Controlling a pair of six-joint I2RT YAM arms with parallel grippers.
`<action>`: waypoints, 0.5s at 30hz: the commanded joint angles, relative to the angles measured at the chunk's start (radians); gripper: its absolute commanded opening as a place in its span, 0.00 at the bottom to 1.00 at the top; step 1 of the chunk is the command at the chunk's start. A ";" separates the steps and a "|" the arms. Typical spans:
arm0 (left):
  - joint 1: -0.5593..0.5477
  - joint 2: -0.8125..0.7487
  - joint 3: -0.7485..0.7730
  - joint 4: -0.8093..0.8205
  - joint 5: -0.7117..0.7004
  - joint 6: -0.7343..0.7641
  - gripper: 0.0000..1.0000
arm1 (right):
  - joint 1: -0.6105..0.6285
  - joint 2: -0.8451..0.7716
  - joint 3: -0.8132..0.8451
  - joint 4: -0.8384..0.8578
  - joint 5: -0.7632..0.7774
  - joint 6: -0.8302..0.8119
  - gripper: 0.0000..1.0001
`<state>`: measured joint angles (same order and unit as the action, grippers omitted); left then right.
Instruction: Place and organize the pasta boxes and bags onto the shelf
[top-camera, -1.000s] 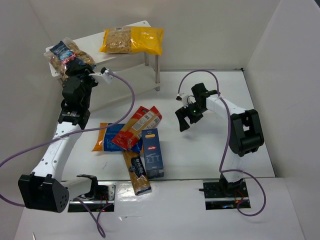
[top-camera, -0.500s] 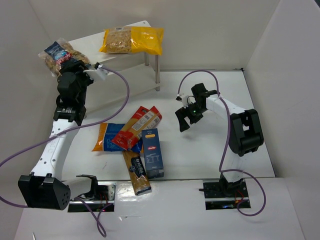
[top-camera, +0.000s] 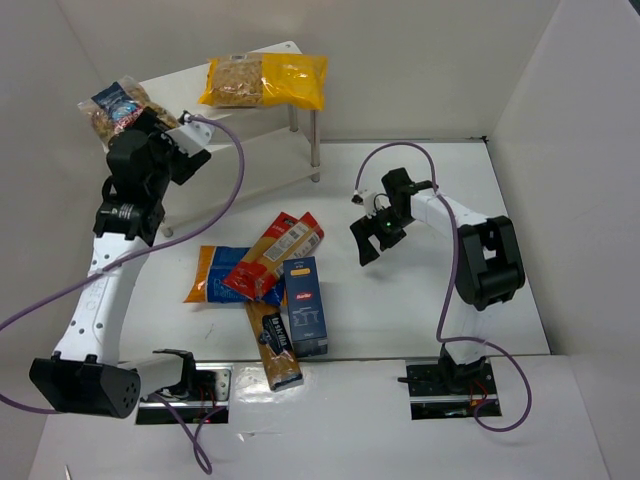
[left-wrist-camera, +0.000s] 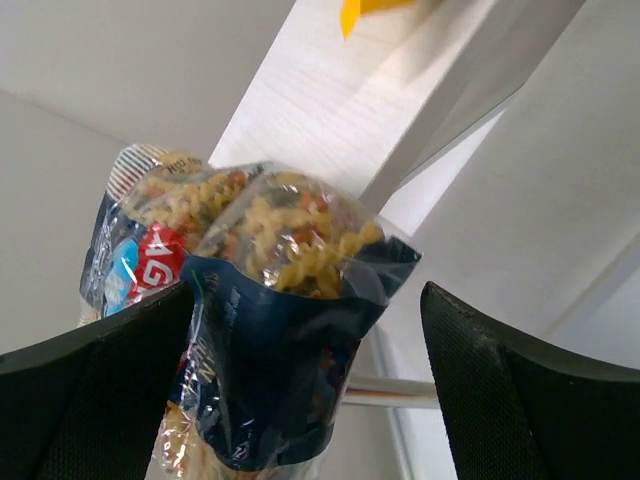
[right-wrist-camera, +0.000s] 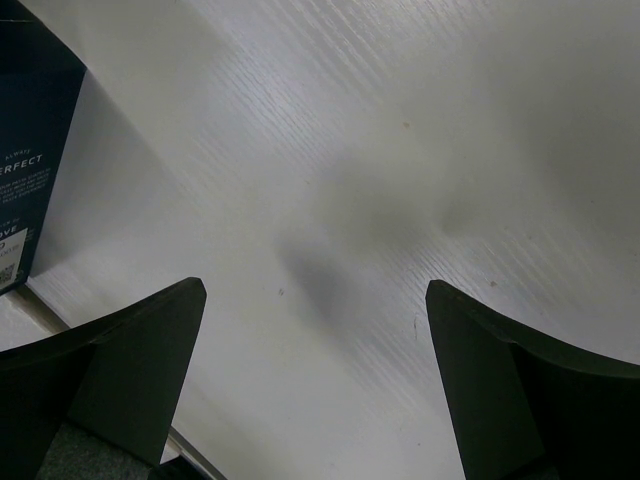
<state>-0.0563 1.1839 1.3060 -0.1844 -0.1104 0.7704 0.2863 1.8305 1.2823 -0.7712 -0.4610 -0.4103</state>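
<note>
Now | yellow bag (top-camera: 265, 82) atop shelf (top-camera: 185, 85) | cartons (top-camera: 285, 245) heaped on table (top-camera: 400, 300)

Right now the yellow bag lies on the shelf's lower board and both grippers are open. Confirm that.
One thing is wrong: the yellow bag lies on the top board of the shelf, not the lower one, as the top external view shows. The rest holds: the left gripper and the right gripper are both open.

Left arm (top-camera: 135, 185) is hiding the shelf's (top-camera: 180, 90) left end plus part of the clear bag (top-camera: 112, 105); left wrist view is cropping the yellow bag (left-wrist-camera: 350, 10) on the shelf.
</note>
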 joint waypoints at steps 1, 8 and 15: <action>-0.005 0.002 0.111 -0.061 0.101 -0.137 1.00 | 0.001 0.012 0.012 -0.013 -0.018 -0.013 1.00; 0.007 -0.007 0.281 -0.145 0.233 -0.333 1.00 | 0.001 0.012 0.012 -0.022 -0.008 -0.013 1.00; 0.076 -0.098 0.340 -0.177 0.085 -0.670 1.00 | 0.001 -0.030 0.012 -0.022 -0.008 -0.013 1.00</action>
<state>-0.0029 1.1442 1.6253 -0.3458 0.0624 0.3080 0.2863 1.8397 1.2823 -0.7780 -0.4603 -0.4103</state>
